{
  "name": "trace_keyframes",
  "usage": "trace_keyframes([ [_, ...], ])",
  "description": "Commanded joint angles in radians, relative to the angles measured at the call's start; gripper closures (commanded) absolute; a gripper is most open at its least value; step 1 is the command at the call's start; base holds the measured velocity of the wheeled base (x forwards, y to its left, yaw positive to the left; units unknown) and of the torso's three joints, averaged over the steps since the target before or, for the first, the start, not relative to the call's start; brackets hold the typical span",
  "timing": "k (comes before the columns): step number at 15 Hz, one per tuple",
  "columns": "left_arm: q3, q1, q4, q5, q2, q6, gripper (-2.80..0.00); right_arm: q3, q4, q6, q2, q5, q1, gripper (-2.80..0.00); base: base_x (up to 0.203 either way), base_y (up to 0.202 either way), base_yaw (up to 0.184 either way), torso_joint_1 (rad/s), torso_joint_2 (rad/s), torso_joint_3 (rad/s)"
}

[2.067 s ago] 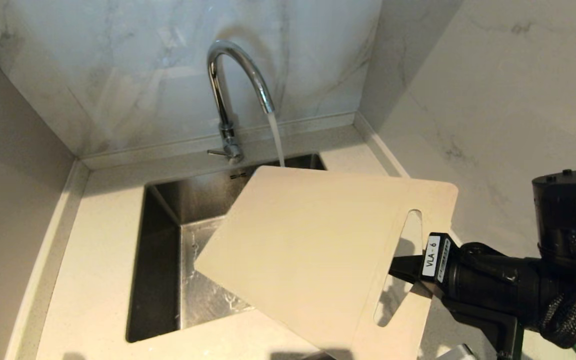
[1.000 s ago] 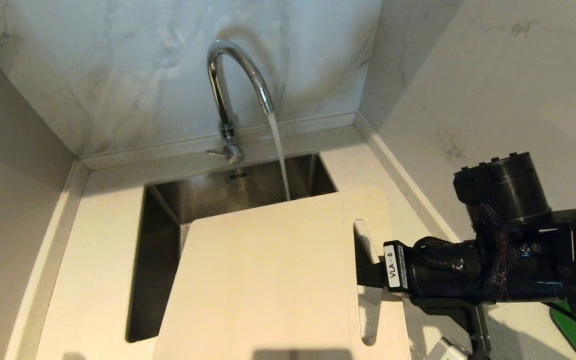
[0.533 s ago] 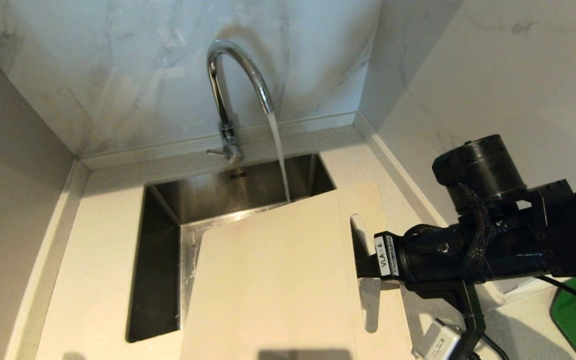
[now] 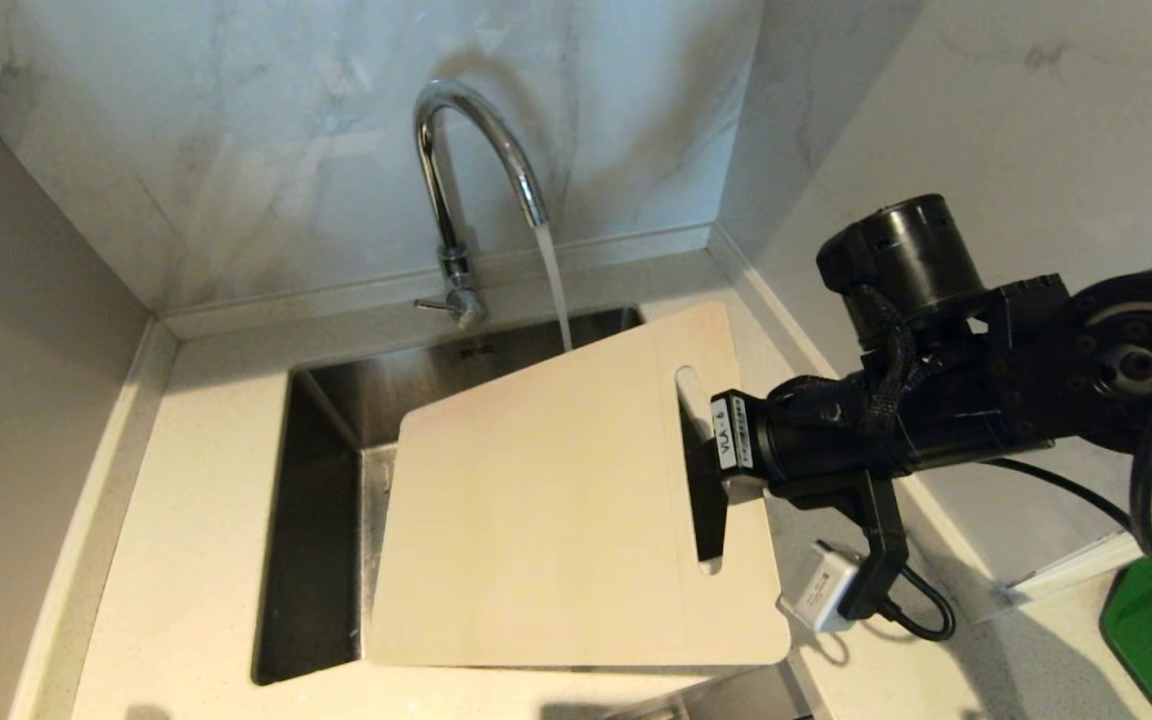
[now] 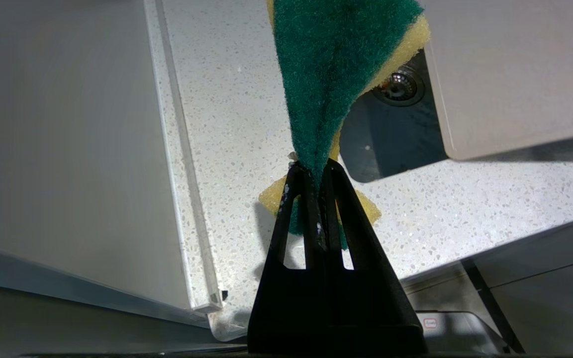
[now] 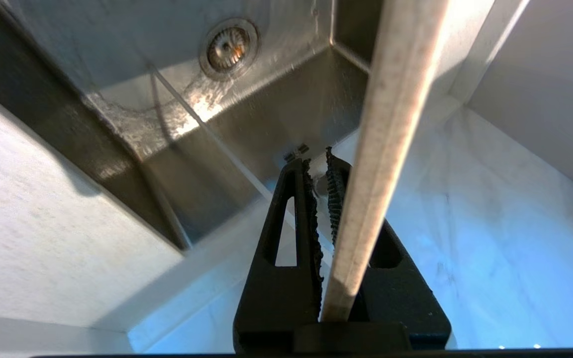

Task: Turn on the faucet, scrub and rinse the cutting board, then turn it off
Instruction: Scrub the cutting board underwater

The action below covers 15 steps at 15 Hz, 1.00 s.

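The right tool (image 4: 711, 470) pinches the board (image 4: 546, 500) by its slot end, tilted over the sink (image 4: 321, 440). Water runs from the faucet (image 4: 466, 150). The left tool (image 5: 315, 174) squeezes a sponge (image 5: 336, 64) (green and yellow).

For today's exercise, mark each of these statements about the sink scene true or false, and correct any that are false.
1. Water is running from the faucet. True.
2. The right gripper holds the cutting board at its handle-slot end. True.
3. The left gripper is empty. False: it is shut on a green and yellow sponge.
4. The cutting board lies flat on the sink floor. False: it is held up, tilted, above the basin.
5. The faucet lever is beside the spout's base. True.
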Motion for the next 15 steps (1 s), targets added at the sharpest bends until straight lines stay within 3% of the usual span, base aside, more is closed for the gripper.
trace_keyframes([
  [1,0.0,0.0,0.0,0.0,0.001,-0.001,0.0,-0.091,0.002,-0.014,0.058,-0.011,0.0,0.0,0.0,0.0,0.0,0.0,0.0,0.0],
  [15,0.0,0.0,0.0,0.0,0.001,-0.001,0.0,-0.34,0.021,-0.02,0.291,-0.014,0.0,0.0,0.0,0.0,0.0,0.0,0.0,0.0],
])
